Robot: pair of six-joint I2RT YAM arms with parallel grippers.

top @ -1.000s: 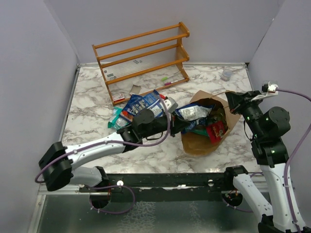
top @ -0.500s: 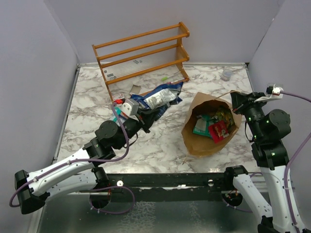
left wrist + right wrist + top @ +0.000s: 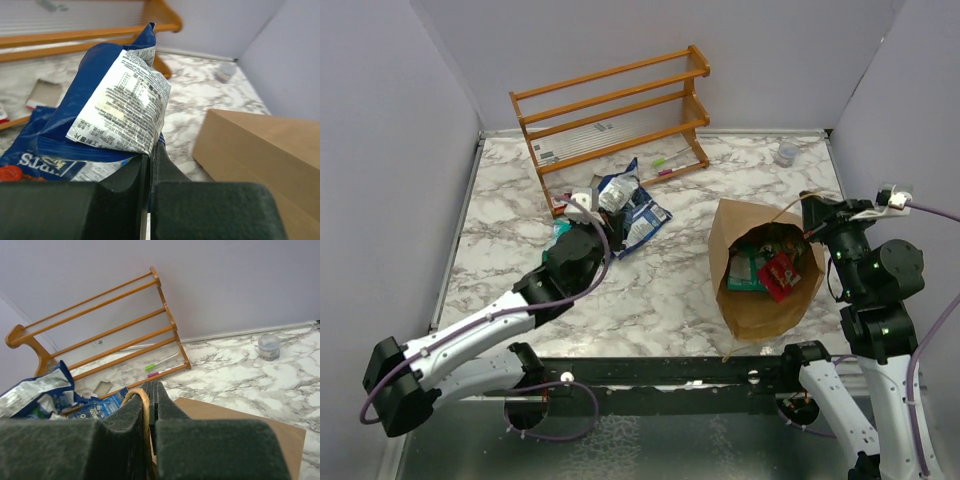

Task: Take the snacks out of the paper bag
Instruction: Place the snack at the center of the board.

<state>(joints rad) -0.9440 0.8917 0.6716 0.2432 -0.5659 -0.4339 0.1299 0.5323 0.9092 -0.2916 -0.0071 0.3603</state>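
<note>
Left tool (image 3: pixel 150 159) pinching blue packet (image 3: pixel 120 105), arm extended.

paper bag (image 3: pixel 760 315) right — packets (image 3: pixel 767 270) inside | snack pile (image 3: pixel 635 210) left of bag | rack (image 3: pixel 610 125) behind pile | jar (image 3: pixel 786 153) far-right corner

Two arms of one build: the left arm (image 3: pixel 480 330) and the right arm (image 3: pixel 876 285) pair smooth white link shells with bulky, rounded black joint housings. A thin purple cable (image 3: pixel 932 209) leaves a small white plug (image 3: pixel 895 193) at the right wrist; a matching one follows the left arm (it loops loosely off the shoulder joint). From the wrist cameras, the left fingers (image 3: pixel 115 200) and right fingers (image 3: pixel 75 445) look blocky, matte and charcoal-dark.
</note>
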